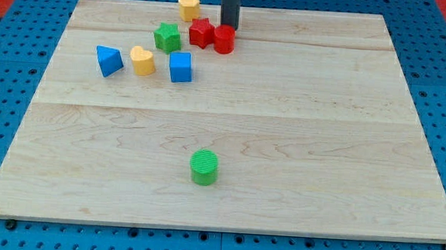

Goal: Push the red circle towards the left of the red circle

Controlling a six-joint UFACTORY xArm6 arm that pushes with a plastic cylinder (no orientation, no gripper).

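Right now: tip sits behind the red circle, not on its right side

You have the red circle (pixel 223 39) near the view's top, a little left of centre on the wooden board (pixel 284 144). Your rod comes down from the top edge and its tip (pixel 228 27) ends just above the circle in the view, touching or almost touching its far edge; can't tell which. No claw on this rig, so nothing is open, closed or holding anything. It's a bare rod end.

Key relation: the circle lies toward the view's bottom from the tip, nearly straight below it, maybe a hair to the left. For a leftward push you'd want the tip on the circle's right side, and it isn't there. Pushing from here would likely send the circle down the board, not left.

Watch the left side: the red star (pixel 201 33) is touching or just beside the circle there, so a left push will probably carry the star along. Beyond it sit the green star (pixel 167 38) and, higher up, the yellow hexagon (pixel 188 6).

Not in the way, further left: blue triangle-ish block (pixel 108 61), yellow heart (pixel 141 60), blue cube (pixel 181 66). Green cylinder (pixel 203 167) is well apart, near the bottom.
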